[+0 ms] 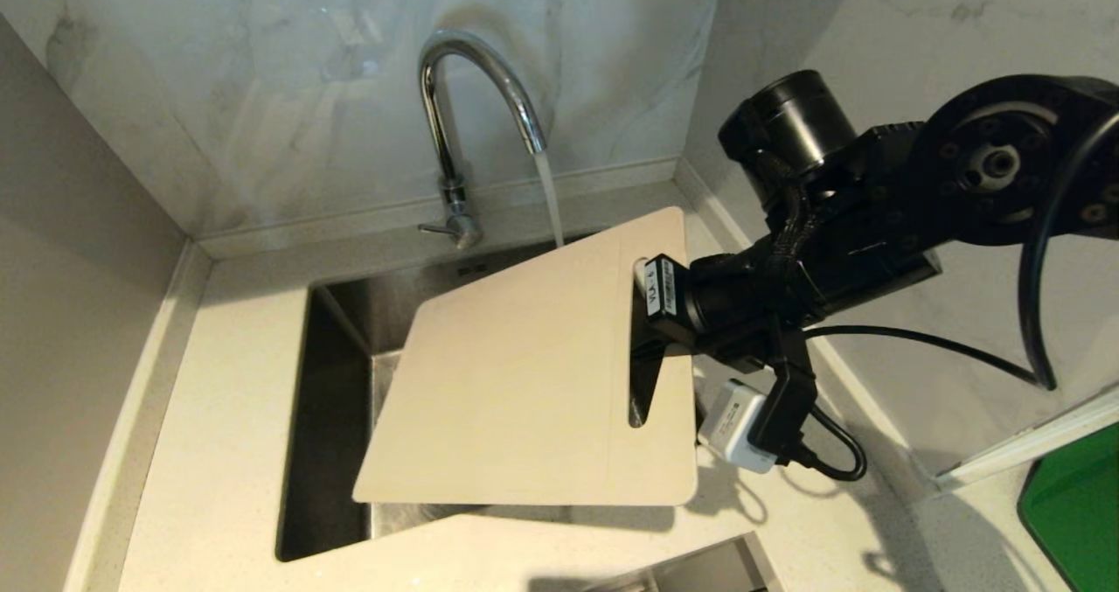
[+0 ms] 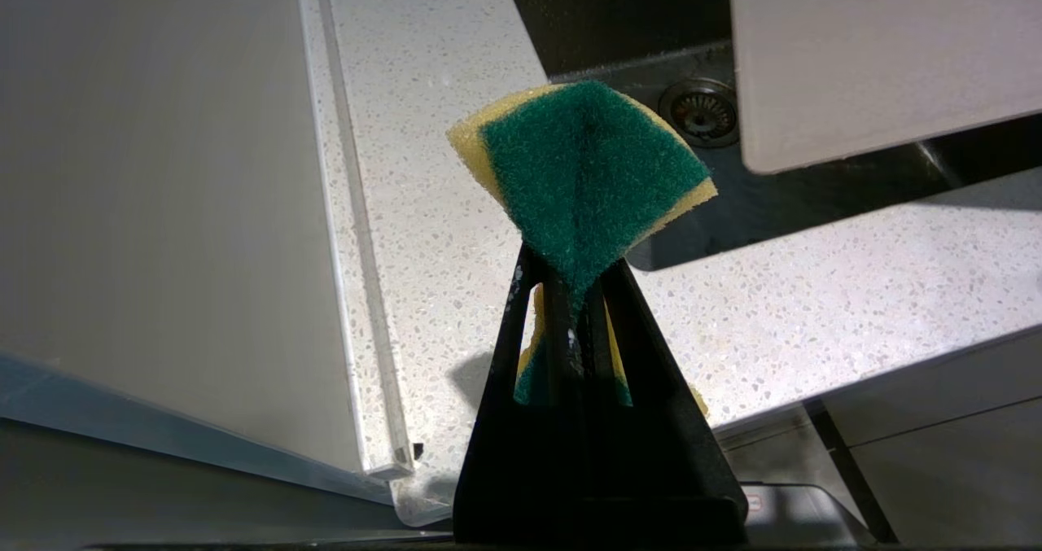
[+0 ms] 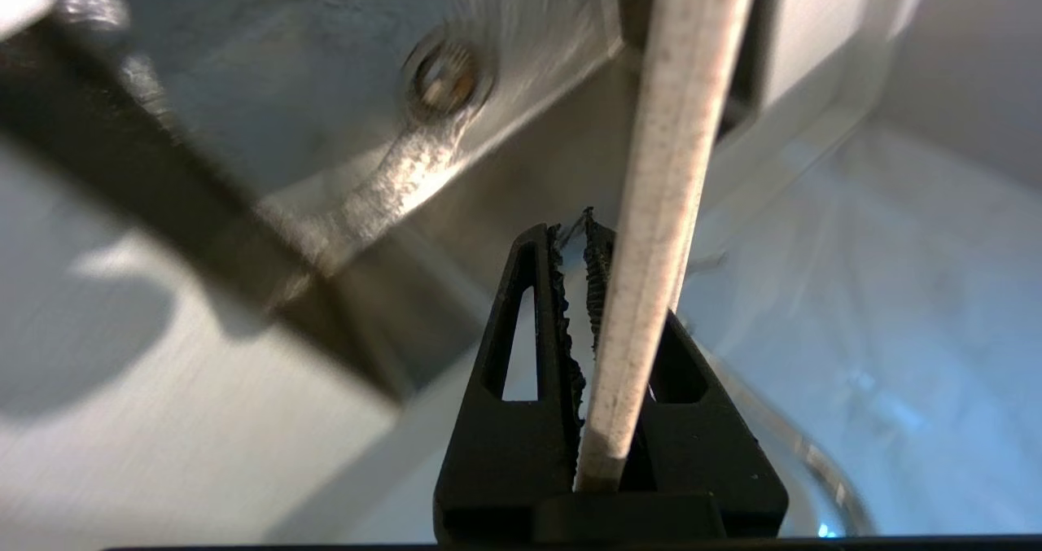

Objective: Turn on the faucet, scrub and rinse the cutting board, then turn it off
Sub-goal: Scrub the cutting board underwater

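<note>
Since it is thin, stiff and wet-slippery, the beige plastic rectangular cutting board (image 1: 524,382) is pinched edgewise beside its handle slot by the right gripper (image 3: 588,246) fingers. A yellow-green sponge (image 2: 582,168) is squeezed between the left gripper (image 2: 574,290) fingers.

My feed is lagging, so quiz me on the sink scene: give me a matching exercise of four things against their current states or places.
Things:
1. faucet
2. cutting board
3. sponge
4. drain

States or places:
A. pinched in the left gripper
B. running water
C. in the floor of the sink
D. held tilted over the sink by the right gripper, gripped at its handle-slot end

Pairs: 1-B, 2-D, 3-A, 4-C
</note>
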Tool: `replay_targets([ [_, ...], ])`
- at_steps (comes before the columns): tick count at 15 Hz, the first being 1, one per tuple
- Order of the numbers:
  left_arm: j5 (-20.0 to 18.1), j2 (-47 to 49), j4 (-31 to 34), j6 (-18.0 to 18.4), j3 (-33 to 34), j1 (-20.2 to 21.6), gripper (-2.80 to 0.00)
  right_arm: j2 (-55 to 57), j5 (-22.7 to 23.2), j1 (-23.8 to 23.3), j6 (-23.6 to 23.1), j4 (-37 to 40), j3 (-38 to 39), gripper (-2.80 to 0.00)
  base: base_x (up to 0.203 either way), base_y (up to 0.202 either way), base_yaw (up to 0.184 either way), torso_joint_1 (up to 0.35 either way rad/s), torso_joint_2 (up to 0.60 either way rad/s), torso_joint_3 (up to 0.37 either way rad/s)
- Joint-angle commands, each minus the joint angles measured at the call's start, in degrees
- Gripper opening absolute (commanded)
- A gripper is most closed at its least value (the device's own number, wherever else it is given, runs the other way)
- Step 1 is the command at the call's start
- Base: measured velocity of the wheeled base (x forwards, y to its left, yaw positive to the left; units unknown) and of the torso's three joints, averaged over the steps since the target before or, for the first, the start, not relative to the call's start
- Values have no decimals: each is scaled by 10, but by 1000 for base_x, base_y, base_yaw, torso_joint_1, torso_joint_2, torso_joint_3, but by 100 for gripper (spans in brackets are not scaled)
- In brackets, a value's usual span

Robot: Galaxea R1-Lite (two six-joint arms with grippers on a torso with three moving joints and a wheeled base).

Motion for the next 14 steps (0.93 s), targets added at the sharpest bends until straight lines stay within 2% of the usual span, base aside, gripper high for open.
replay_targets([
  [1, 0, 0, 0, 0, 1, 0, -280, 28, 12, 5, -9, 4, -4, -280, 0, 0, 0, 0, 0, 0],
  [7, 0, 0, 0, -1, 1, 0, -280, 49, 17, 22, -15, 37, -50, -280, 0, 0, 0, 0, 0, 0],
  [14, 0, 0, 0, -1, 1, 0, -280, 80, 15, 27, -17, 38, -99, -280, 0, 0, 0, 0, 0, 0],
])
